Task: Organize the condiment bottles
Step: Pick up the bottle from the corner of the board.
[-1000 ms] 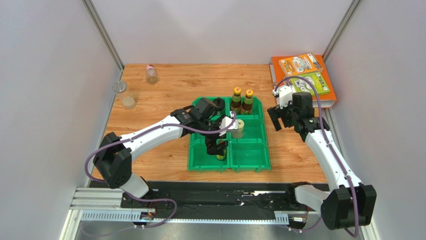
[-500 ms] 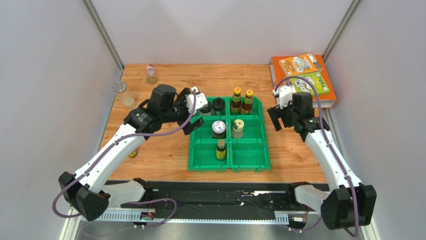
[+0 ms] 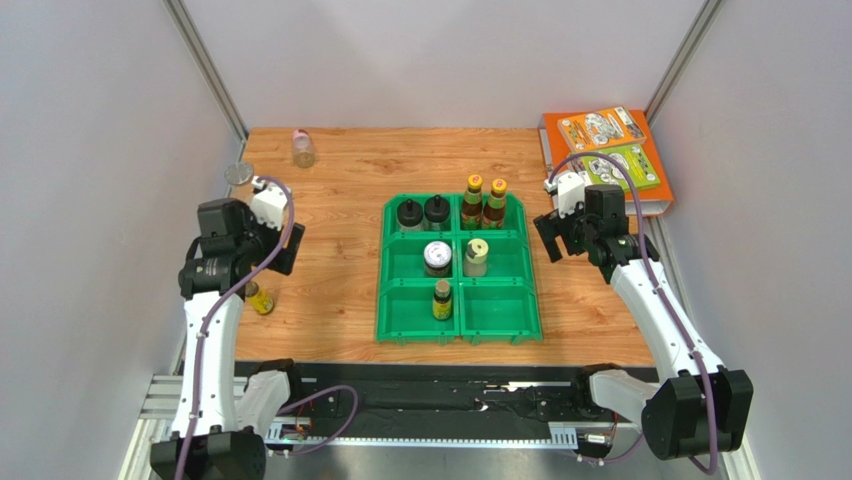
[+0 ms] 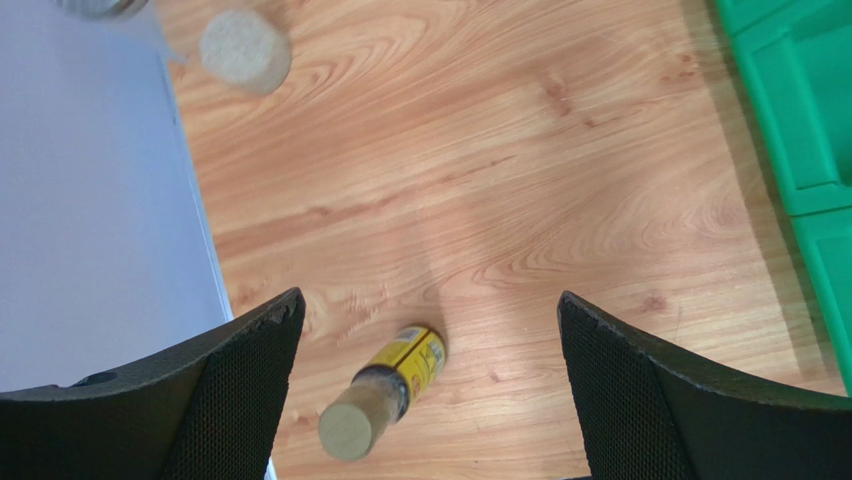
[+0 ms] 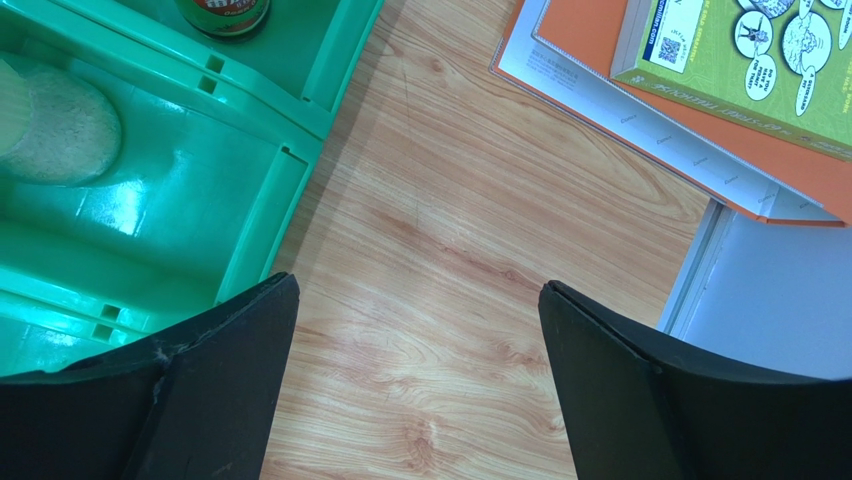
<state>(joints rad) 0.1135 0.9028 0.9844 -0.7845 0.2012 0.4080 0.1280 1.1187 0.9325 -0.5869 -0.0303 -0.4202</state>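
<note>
Left wrist view: your left gripper [image 4: 428, 305] hangs wide over an upright bottle [image 4: 390, 385]; seven sit in the green bin [image 3: 497, 312], three outside.

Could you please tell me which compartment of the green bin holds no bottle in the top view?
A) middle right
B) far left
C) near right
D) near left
C: the near right compartment of the green bin shows only bare green floor, while the other five are all occupied.
</note>
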